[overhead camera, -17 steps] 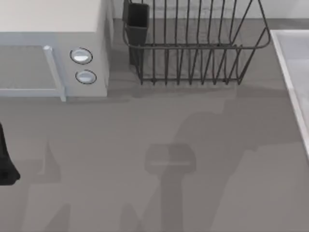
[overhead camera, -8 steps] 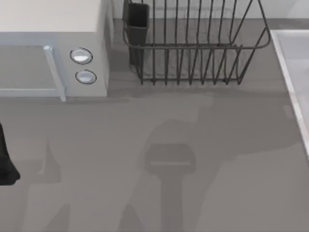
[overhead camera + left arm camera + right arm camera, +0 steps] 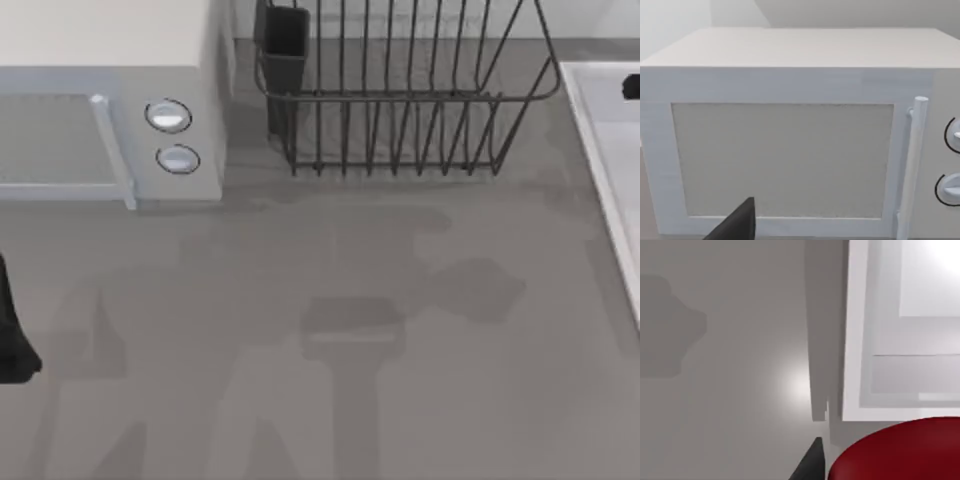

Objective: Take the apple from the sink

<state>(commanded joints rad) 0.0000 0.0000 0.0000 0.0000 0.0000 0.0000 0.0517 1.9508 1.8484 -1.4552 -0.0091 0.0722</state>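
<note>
Counter point(image 3: 330, 300) grey, carrying everything. White microwave point(image 3: 110, 100) at my far left, two round knobs point(image 3: 168, 116) on its face; left wrist view looks straight at its door. Black wire dish rack point(image 3: 400, 90) at back centre. Sink point(image 3: 600, 150) at right edge, pale raised rim. Left gripper point(image 3: 12, 330) parked at left edge, fingers: cannot tell. Apple point(image 3: 900, 450) large and close in right wrist view, just beside sink rim; one dark right finger point(image 3: 810, 462) next to it, grip: cannot tell.

- Rendered kitchen counter point(image 3: 330, 300): plain grey surface.
- White microwave point(image 3: 110, 120) with two round knobs, at 10 o'clock.
- Black wire dish rack point(image 3: 400, 90) at 12 o'clock.
- Pale sink point(image 3: 600, 150) rim at 2 o'clock.
</note>
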